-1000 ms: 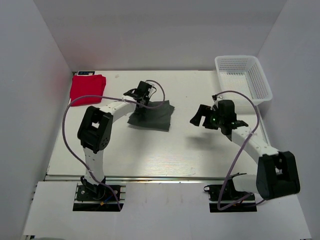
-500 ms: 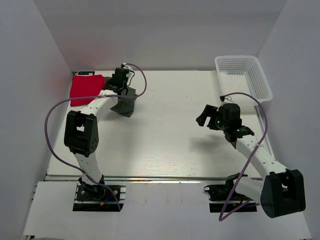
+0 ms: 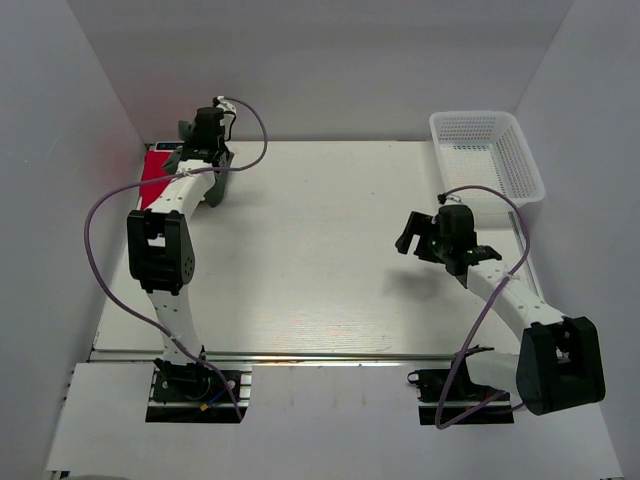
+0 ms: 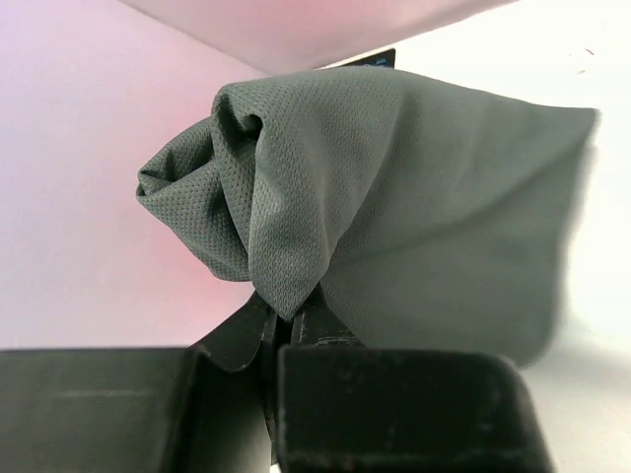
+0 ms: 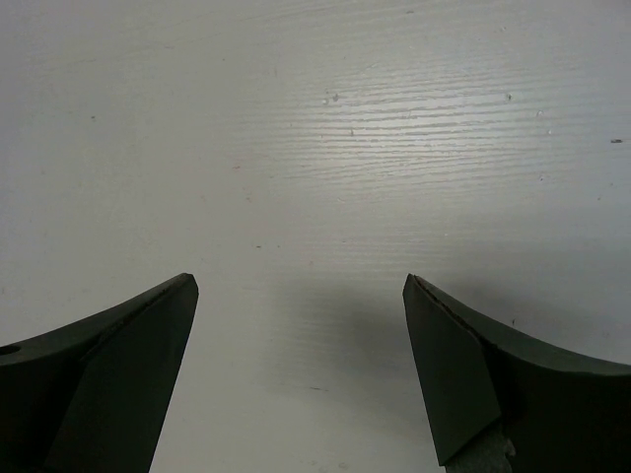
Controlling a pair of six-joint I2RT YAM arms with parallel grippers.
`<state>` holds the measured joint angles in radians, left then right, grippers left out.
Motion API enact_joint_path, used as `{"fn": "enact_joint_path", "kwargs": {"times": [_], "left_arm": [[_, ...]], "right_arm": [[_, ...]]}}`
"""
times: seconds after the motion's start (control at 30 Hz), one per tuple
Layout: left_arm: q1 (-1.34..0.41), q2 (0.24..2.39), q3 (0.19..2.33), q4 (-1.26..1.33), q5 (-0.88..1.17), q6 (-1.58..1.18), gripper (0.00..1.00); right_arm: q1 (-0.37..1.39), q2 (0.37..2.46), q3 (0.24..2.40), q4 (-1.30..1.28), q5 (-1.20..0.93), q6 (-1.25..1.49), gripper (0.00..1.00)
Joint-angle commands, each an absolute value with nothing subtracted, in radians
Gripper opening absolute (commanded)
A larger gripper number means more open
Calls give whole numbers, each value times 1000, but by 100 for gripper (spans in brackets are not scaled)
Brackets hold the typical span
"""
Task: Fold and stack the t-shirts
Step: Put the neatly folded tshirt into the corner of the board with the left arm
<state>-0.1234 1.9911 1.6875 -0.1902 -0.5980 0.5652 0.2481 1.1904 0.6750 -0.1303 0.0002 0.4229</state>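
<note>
left gripper (image 4: 286, 330) clamped on bunched grey-green t-shirt (image 4: 394, 197) — carried from mid-table (image 3: 330, 280) to the far-left corner, now hanging over red t-shirt (image 3: 150, 172) | right gripper (image 5: 299, 286) spread wide, empty, hovering | stacking likely next — release pending

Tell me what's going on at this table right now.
The left gripper is shut on a bunched grey-green t-shirt and holds it up at the far left corner, right by the red t-shirt lying there. The right gripper is open and empty, hovering over the table. The white basket sits at the far right, just beyond the right arm's gripper. The stacking is not yet done.
</note>
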Motion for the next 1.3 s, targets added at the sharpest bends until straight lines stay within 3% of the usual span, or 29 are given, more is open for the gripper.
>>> {"fn": "enact_joint_path", "kwargs": {"times": [0.0,0.3,0.9,0.93,1.0,1.03,1.27], "left_arm": [[-92,2006,1784,-158,-560,591,0],[-2,2132,1931,-213,-539,534,0],[143,2290,2000,-213,-485,520,0],[143,2302,2012,-225,-485,520,10],[152,2312,2023,-225,-497,511,65],[152,2312,2023,-225,-497,499,99],[143,2280,2033,-239,-506,431,100]], "right_arm": [[245,1224,739,-141,34,425,91],[249,1281,782,-140,17,425,91],[250,1384,853,-136,-57,440,91],[252,1387,854,-137,-60,439,91],[252,1387,861,-141,-63,437,91],[250,1388,861,-143,-66,436,91],[253,1370,848,-135,-92,443,91]]}}
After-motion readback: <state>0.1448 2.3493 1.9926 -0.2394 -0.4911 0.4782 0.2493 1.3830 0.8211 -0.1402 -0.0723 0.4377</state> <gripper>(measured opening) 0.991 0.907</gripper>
